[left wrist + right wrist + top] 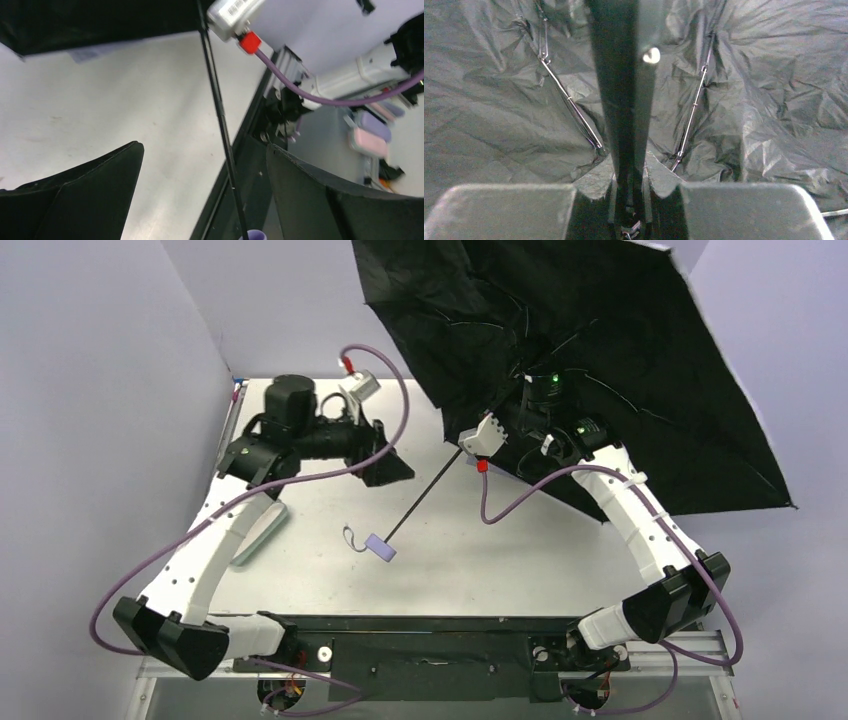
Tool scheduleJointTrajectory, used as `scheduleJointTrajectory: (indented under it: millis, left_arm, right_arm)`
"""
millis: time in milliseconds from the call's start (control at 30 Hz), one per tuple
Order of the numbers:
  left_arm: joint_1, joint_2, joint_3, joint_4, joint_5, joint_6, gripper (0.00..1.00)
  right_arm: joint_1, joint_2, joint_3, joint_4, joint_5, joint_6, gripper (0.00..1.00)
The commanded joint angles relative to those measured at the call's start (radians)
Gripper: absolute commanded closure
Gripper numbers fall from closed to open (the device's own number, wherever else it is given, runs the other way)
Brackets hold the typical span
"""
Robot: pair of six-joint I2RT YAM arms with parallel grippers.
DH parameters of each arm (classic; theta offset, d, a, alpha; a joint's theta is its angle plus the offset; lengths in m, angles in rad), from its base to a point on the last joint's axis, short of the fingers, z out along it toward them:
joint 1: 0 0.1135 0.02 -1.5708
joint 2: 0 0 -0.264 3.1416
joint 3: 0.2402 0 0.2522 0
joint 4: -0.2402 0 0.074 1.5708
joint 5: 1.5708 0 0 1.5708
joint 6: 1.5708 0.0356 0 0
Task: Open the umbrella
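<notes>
The umbrella (pixel 620 360) is spread open at the back right, its black lining facing me. Its thin black shaft (pixel 425 498) slants down to the lavender handle (pixel 380 547), which hangs above the table with its loop. My right gripper (pixel 533 368) reaches up under the canopy and is shut on the shaft (pixel 624 100) near the ribs. My left gripper (pixel 395 458) is open and empty, just left of the shaft. In the left wrist view the shaft (pixel 222 130) runs between the wide-apart fingers (pixel 75 200) without touching them, and the handle (pixel 255 235) shows at the bottom edge.
A pale oblong case (pixel 260 530) lies on the table under my left arm. White walls close in at the left and back. A black rail (pixel 440 625) runs along the table's near edge. The canopy overhangs the back right of the table.
</notes>
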Motion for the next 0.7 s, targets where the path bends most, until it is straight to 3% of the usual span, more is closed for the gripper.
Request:
scheduleJointTrajectory:
  millis: [0, 233, 300, 467, 567, 667]
  left_arm:
    - [-0.115, 0.056, 0.016, -0.100, -0.037, 0.090, 0.09]
    - [-0.237, 0.138, 0.038, -0.222, -0.121, 0.200, 0.17]
    - [-0.256, 0.148, 0.032, -0.238, -0.125, 0.202, 0.33]
    - [-0.259, 0.159, 0.023, -0.272, -0.130, 0.251, 0.60]
    - [-0.260, 0.149, 0.031, -0.287, -0.116, 0.275, 0.98]
    - [-0.256, 0.092, -0.001, -0.266, -0.117, 0.298, 1.00]
  right_arm:
    - [0.009, -0.044, 0.015, 0.046, 0.038, -0.040, 1.00]
    - [0.009, -0.057, 0.013, 0.045, 0.055, -0.030, 1.00]
    - [0.008, -0.060, 0.011, 0.044, 0.060, -0.031, 1.00]
    - [-0.001, -0.072, 0.003, 0.046, 0.065, -0.027, 1.00]
    - [-0.006, -0.083, -0.012, 0.051, 0.073, -0.023, 1.00]
    - [-0.035, -0.109, -0.052, 0.087, 0.065, -0.026, 1.00]
